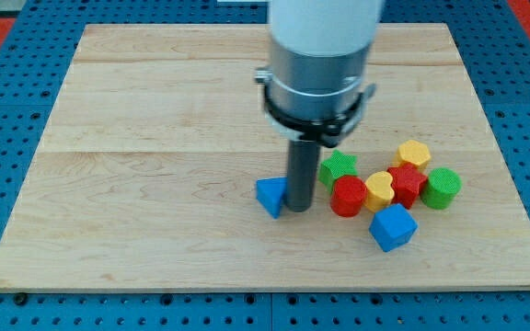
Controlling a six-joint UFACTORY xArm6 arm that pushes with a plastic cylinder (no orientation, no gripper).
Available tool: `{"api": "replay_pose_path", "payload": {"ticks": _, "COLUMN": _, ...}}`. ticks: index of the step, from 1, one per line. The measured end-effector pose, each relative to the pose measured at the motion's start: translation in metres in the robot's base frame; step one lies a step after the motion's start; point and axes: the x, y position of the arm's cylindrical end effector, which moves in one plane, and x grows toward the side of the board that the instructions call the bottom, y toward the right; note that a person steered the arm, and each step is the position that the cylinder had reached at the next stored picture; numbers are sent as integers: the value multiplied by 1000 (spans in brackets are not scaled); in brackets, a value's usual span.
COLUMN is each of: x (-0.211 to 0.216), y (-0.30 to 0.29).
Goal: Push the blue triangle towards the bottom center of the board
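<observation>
The blue triangle (270,196) lies on the wooden board (155,138), a little below the view's middle. My tip (300,210) stands right against the triangle's right side, touching or nearly touching it. The arm's grey and white body rises above the rod and hides part of the board behind it.
A cluster of blocks sits right of my tip: a green star (338,166), a red block (348,196), a yellow heart (379,191), a red star (407,185), a yellow block (414,153), a green cylinder (442,188) and a blue cube (393,227). Blue pegboard surrounds the board.
</observation>
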Motion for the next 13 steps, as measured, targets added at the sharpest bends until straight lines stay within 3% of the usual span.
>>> {"api": "replay_pose_path", "payload": {"ticks": 1, "x": 6, "y": -19}}
{"api": "replay_pose_path", "payload": {"ticks": 2, "x": -30, "y": -3}}
{"api": "replay_pose_path", "payload": {"ticks": 3, "x": -30, "y": -53}}
{"api": "replay_pose_path", "payload": {"ticks": 5, "x": -1, "y": -43}}
{"api": "replay_pose_path", "payload": {"ticks": 6, "x": -33, "y": -48}}
{"api": "replay_pose_path", "payload": {"ticks": 7, "x": -35, "y": -105}}
{"api": "replay_pose_path", "payload": {"ticks": 8, "x": -19, "y": -97}}
{"api": "replay_pose_path", "payload": {"ticks": 10, "x": -7, "y": -27}}
{"api": "replay_pose_path", "payload": {"ticks": 11, "x": 8, "y": -31}}
{"api": "replay_pose_path", "payload": {"ticks": 12, "x": -16, "y": -38}}
{"api": "replay_pose_path", "payload": {"ticks": 13, "x": -18, "y": -86}}
